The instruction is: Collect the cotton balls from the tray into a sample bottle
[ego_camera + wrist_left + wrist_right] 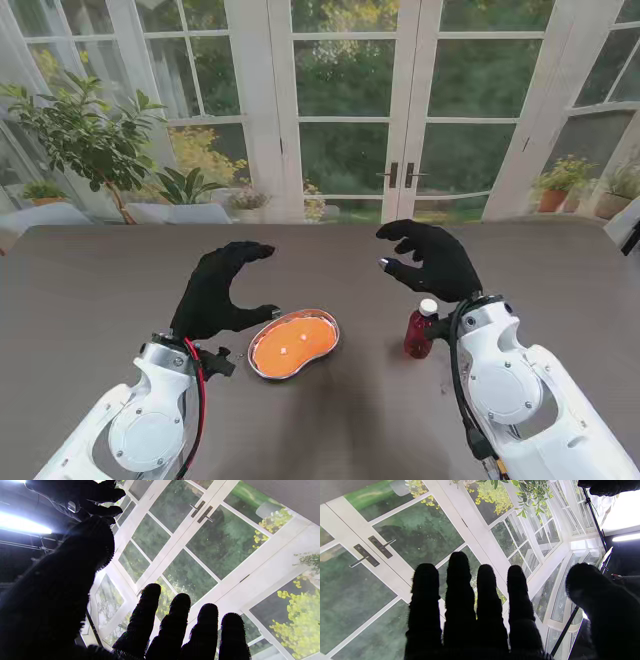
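An orange kidney-shaped tray (294, 344) with a metal rim lies on the table between my arms; two small white cotton balls (285, 350) rest in it. A red sample bottle (420, 330) with a white cap stands upright to the tray's right. My left hand (215, 290), in a black glove, is raised just left of the tray, fingers spread and empty. My right hand (432, 262) hovers above and behind the bottle, fingers apart, holding nothing. Both wrist views show only spread black fingers (175, 627) (460, 600) against the windows; tray and bottle are out of their sight.
The brown table (90, 300) runs back to a wall of white-framed glass doors (400, 120). Potted plants (90, 140) stand behind the table's far left edge, more pots at the far right.
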